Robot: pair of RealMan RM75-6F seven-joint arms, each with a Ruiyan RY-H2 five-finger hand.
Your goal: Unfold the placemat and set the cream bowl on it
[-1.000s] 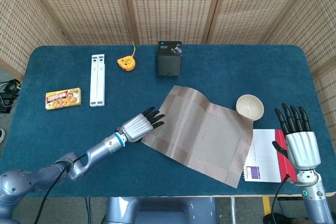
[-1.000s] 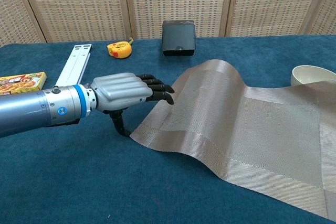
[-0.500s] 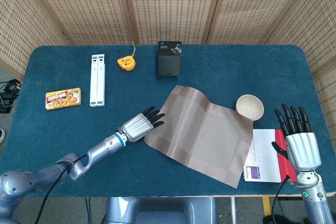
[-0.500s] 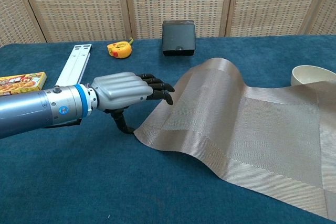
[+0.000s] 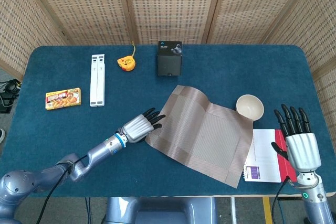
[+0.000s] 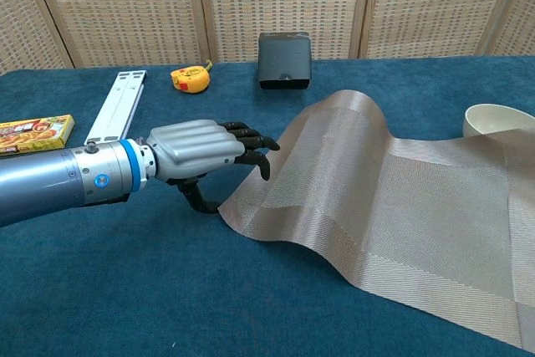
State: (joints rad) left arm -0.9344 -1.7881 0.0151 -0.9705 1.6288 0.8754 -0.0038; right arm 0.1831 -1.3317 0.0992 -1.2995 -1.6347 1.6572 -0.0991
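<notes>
Placemat point(image 5: 202, 132) corner drawn slightly rightward, left hand point(image 6: 196, 150) closing on it, right hand point(image 5: 299, 145) unmoved, fingers spread, empty.

One placemat point(image 5: 202, 132). One cream bowl point(image 5: 249, 106). One black box point(image 5: 169, 58). One yellow tape measure point(image 5: 126, 63). One white folding stand point(image 5: 97, 80). One yellow food packet point(image 5: 63, 98). One white booklet point(image 5: 264, 156). Two hands: left hand point(image 5: 137, 127), right hand point(image 5: 299, 145).

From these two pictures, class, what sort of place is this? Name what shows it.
Probably a robot test or demonstration setup, not a home: a table covered in blue cloth, woven screens closing it in behind, and unrelated props laid out, such as a tape measure and a black box.
</notes>
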